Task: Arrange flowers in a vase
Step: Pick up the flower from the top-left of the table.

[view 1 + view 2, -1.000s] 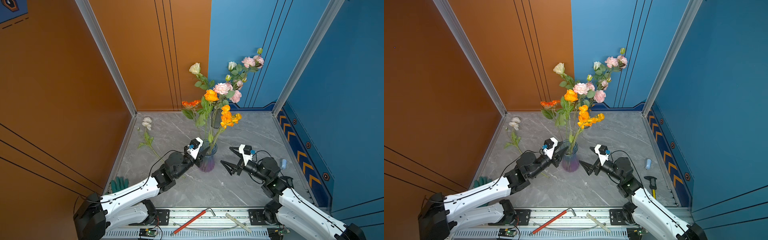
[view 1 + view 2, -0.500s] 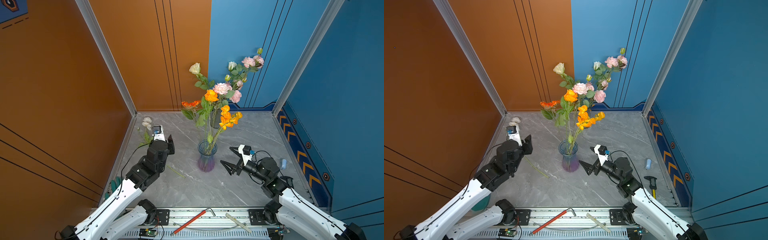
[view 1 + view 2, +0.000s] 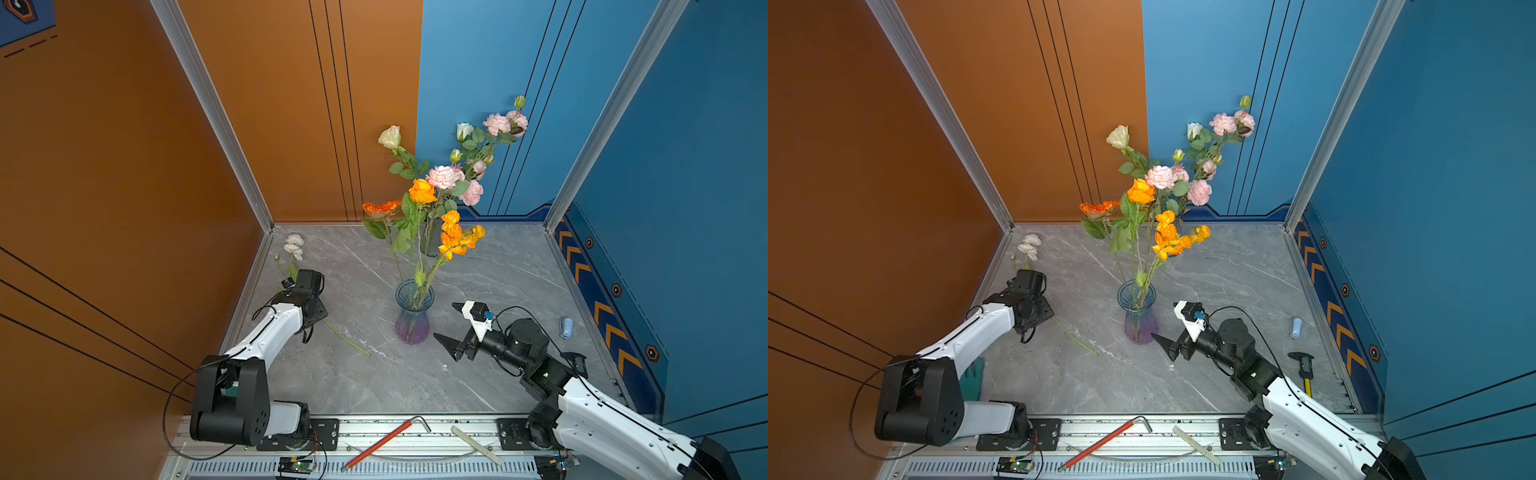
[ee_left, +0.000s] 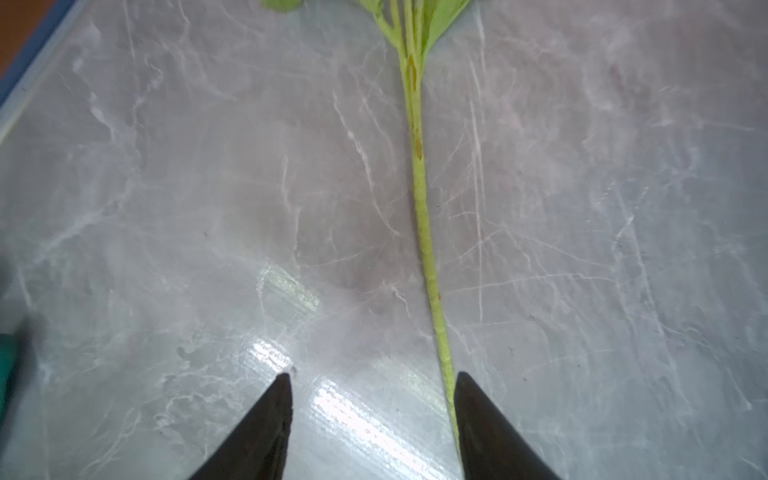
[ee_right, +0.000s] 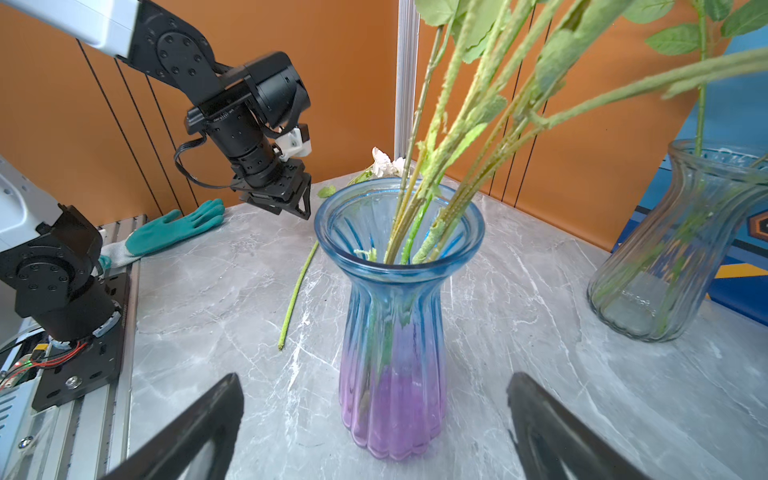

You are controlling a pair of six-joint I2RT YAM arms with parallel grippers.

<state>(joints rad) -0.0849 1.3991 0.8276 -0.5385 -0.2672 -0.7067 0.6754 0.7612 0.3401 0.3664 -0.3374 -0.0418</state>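
Nearly done. the flowers (image 3: 420, 195), mostly orange and yellow blooms, stand in the blue-purple vase (image 3: 412, 322) mid-table. Pink ones sit in a clear vase (image 5: 681, 249) behind it. One left out: a white-bloomed flower (image 3: 294, 245) lies flat on the marble table (image 3: 498, 270) near the orange wall (image 3: 124, 166), stem end pointing toward the vase. My left gripper (image 4: 372, 376) hovers low over that stem, jaws partly apart, stem just inside one finger, nothing gripped. My right gripper (image 3: 445, 321) sits beside the vase, jaws wide, empty. Left to do, I judge: close on the stem, lift it, drop it in the vase.
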